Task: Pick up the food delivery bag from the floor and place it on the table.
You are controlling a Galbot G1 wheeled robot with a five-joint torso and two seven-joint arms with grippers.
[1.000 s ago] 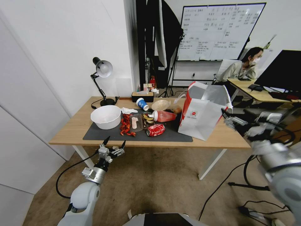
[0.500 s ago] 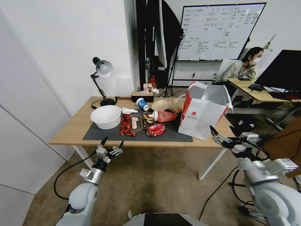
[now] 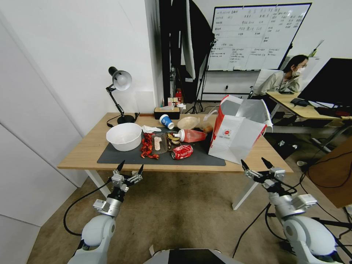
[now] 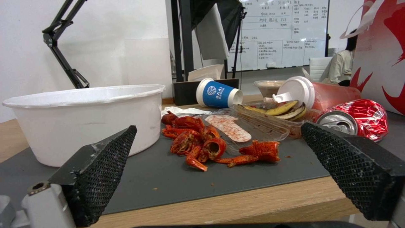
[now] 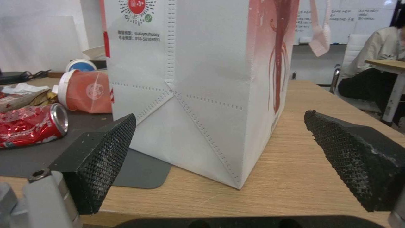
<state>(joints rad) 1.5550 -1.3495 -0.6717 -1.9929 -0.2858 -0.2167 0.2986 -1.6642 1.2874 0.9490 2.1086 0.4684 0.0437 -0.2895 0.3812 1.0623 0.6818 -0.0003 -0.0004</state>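
Right arm's the one that moved: a second ago the right gripper [image 3: 257,167] was up beside the right side of the food delivery bag [image 3: 234,136], half a second ago it had dropped back off it, and now it sits lower and nearer still, just below the table's [image 3: 88,150] near edge at its right end. Its fingers are spread wide with nothing between them. From the right wrist view the bag's near bottom corner is dead ahead between the two open pads [image 5: 101,158], but apart from them, no contact.

The bag itself hasn't budged across the three frames. It stands upright on the right part of the tabletop, one bottom edge overlapping the dark grey mat [image 3: 121,157], with its silver-lined mouth open at the top. So going by how things lie, I'd say the placing is basically done and the arm backing off is just the release and retreat.

The left gripper [image 3: 129,168] barely changed, maybe sank a hair. It hangs just below the near table edge on the left, fingers apart and empty, looking across the mat at the white bowl [image 4: 84,117], the crayfish shells [image 4: 202,144] and the crushed red can [image 4: 358,118].

Nothing on the table shifted, the camera neither.
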